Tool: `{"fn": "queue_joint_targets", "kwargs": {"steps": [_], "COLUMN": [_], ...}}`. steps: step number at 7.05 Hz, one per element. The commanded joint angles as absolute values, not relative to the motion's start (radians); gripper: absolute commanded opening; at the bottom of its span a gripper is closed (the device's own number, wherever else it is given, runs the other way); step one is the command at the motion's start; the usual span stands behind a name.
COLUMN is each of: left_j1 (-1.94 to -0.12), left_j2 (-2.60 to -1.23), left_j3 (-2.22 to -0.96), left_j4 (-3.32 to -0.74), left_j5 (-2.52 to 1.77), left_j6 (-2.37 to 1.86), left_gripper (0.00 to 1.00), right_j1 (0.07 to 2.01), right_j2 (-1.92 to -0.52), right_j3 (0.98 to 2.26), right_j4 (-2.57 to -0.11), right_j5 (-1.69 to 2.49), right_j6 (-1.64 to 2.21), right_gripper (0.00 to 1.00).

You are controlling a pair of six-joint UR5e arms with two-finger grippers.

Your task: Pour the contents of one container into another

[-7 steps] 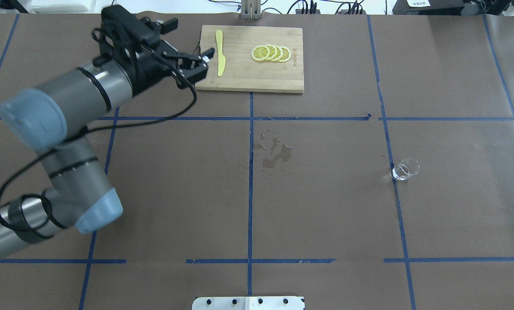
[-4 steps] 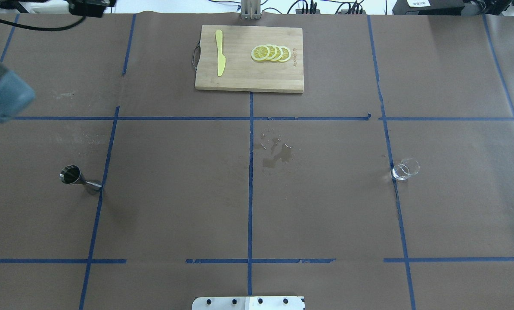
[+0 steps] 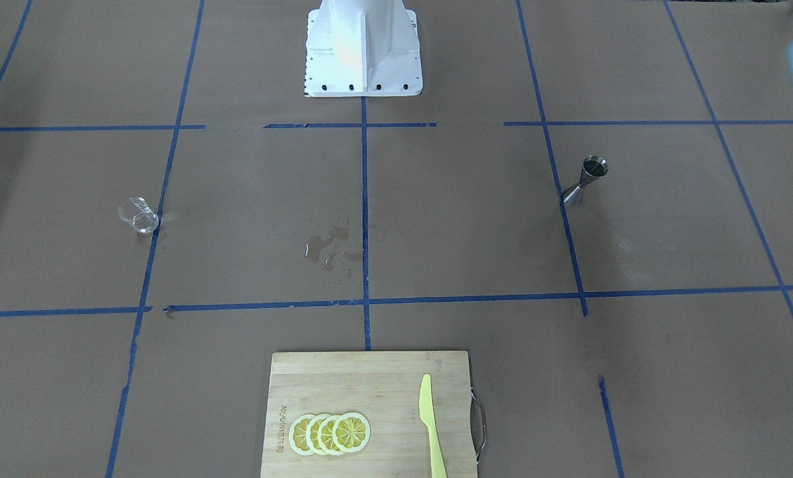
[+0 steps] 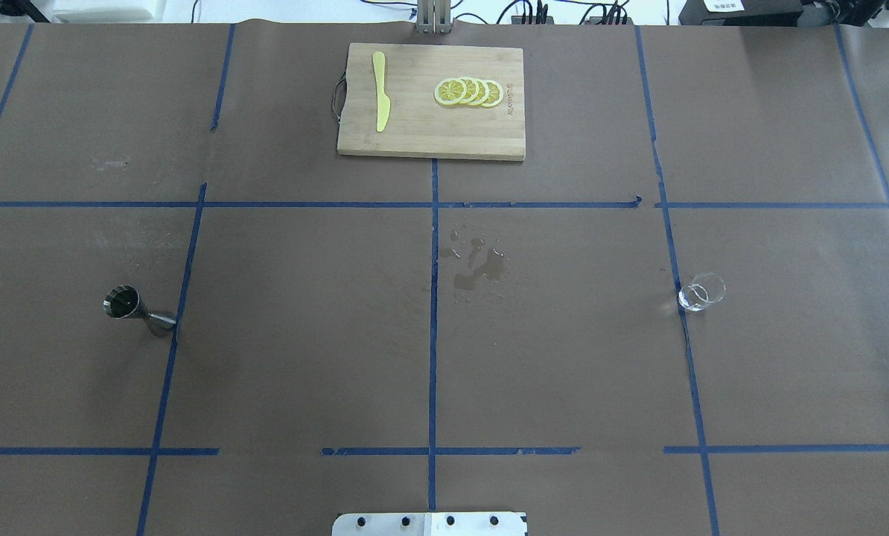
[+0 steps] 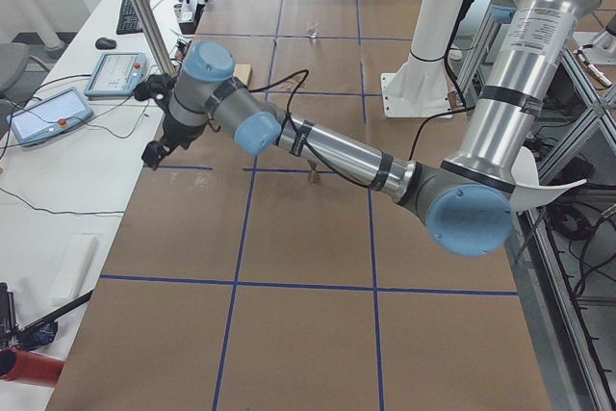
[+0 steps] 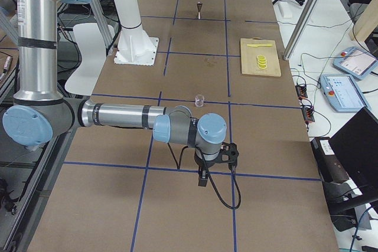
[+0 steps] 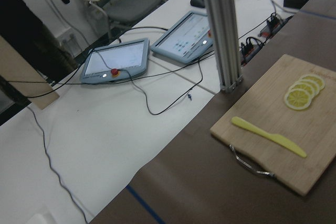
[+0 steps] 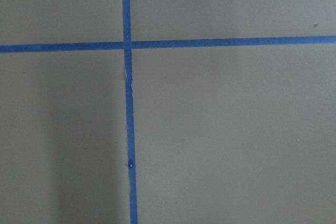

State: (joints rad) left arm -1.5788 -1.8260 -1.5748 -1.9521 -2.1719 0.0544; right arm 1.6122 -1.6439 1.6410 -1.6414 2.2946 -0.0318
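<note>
Overhead: I see jigger [image 4: 135, 311] upright mid-left, wet patch [image 4: 478, 269] centre, glass tumbler [image 4: 701, 292] upright mid-right, well apart. Side views only: left gripper [image 5: 153, 152], right gripper [image 6: 202, 180], both away from them; finger spread I cannot tell.

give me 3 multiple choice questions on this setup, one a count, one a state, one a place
1. How many lemon slices lie on the cutting board? A) two B) four C) six
2. The glass is: A) tipped over B) gripped C) upright, standing free
3. The jigger stands: A) on the robot's left side of the table B) on the board C) against the glass

B: four overlapping slices show. C: it stands alone on its base. A: it is at the overhead view's left.
</note>
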Motion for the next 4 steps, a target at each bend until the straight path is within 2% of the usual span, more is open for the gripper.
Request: {"fn": "queue_joint_targets", "kwargs": {"steps": [1, 3, 4], "left_j1": [-1.634, -1.605, -1.603], "left_j2": [-1.748, -1.741, -1.733], "left_j3": [-1.423, -1.416, -1.490], "left_j4": [-1.907, -1.637, -1.476], "left_j5": [-2.134, -2.167, -2.298], "left_j6": [0.091, 0.083, 0.084], "left_gripper": [1.00, 1.00, 1.00], "right_j1": [1.612, 1.612, 1.612], "right_j2": [-1.644, -1.641, -1.641], "right_j3": [1.638, 1.637, 1.635], "right_j4": [-1.641, -1.641, -1.641], "right_j5": [2.287, 2.287, 2.287], "right_j6": [-0.031, -0.031, -0.031], "right_gripper": [1.00, 1.00, 1.00]}}
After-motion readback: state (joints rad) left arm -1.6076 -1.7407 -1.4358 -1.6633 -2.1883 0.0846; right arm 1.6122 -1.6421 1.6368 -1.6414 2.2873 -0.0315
